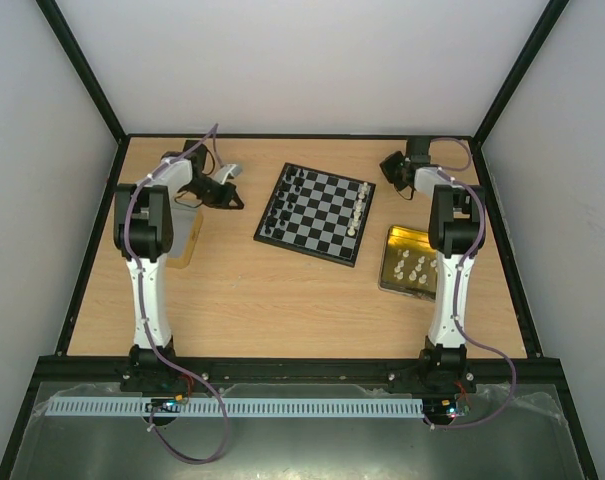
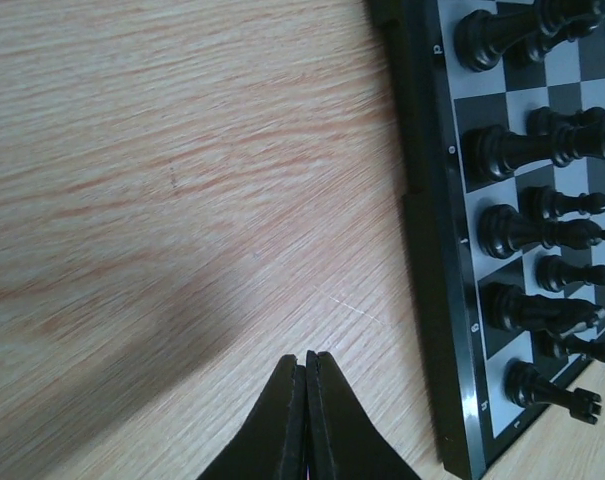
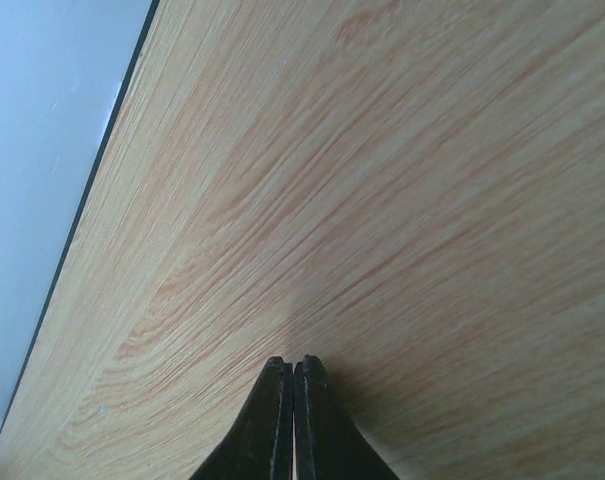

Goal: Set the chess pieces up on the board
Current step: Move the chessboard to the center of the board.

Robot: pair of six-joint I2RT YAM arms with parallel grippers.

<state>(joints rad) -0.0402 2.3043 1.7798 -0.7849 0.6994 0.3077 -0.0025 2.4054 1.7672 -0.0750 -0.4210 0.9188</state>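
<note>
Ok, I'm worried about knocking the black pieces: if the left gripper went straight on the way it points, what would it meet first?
Probably bare table, not the board: in the wrist view the shut left gripper aims at wood, the board's rim off to one side. Depth is unclear.

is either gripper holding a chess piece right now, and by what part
Nothing is held. The left gripper and the right gripper are both shut and empty.
</note>
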